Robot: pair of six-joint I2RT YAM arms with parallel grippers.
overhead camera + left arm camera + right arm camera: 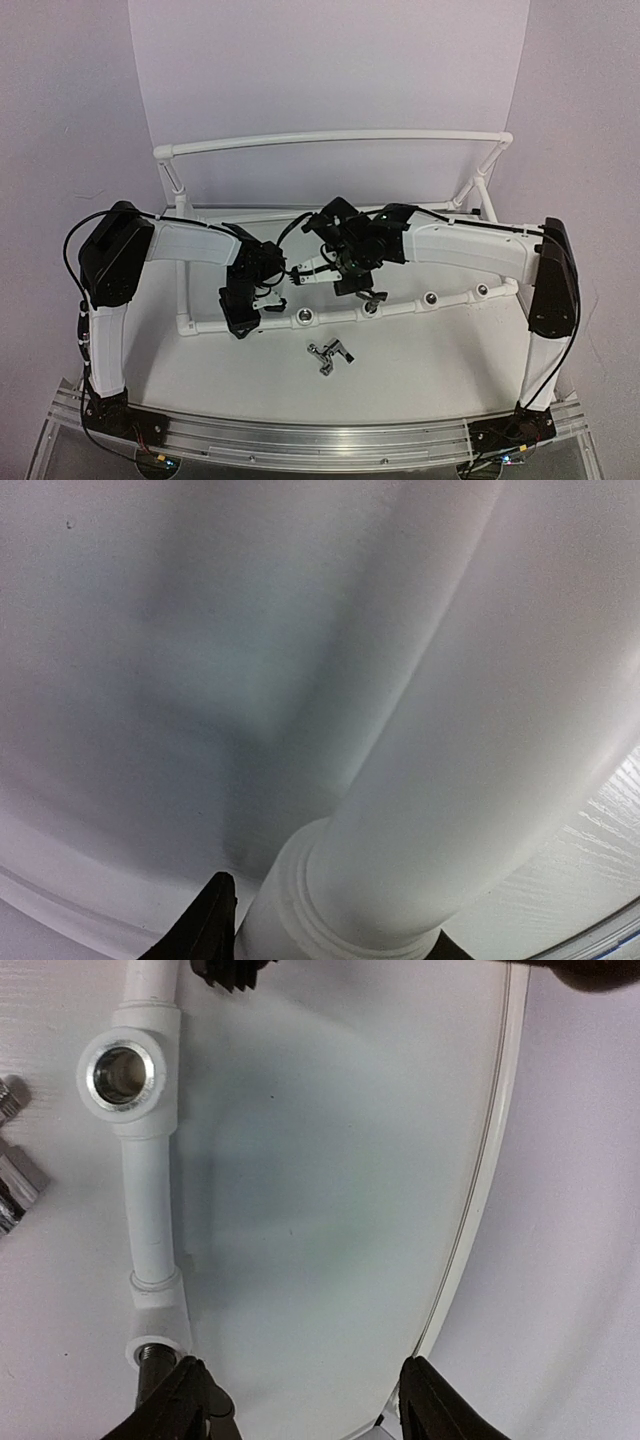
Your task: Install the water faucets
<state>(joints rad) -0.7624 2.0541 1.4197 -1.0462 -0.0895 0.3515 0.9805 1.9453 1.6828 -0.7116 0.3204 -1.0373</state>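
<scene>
- Gripping the white pipe (450, 730) with the left gripper (325, 935).
- Hovering above the pipe with the right gripper (305, 1395) wide, nothing inside.
- Spotted loose on the table (420, 370): a faucet (330, 355).

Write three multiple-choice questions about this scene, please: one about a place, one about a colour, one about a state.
1. Where does the loose water faucet lie?
A) on the top rail
B) on the table, between the front pipe and the arm bases
C) in the left jaws

2. Which colour has the pipe frame?
A) blue
B) black
C) white

3. How is the right gripper?
A) jaws open, nothing between them
B) jaws shut on a faucet
C) jaws shut on the pipe

Answers:
1 B: the top view shows it on the bare table, just on the near side of the front pipe.
2 C: every pipe of the frame is white in all views.
3 A: the right wrist view shows the two jaws wide apart with only table between.
</scene>
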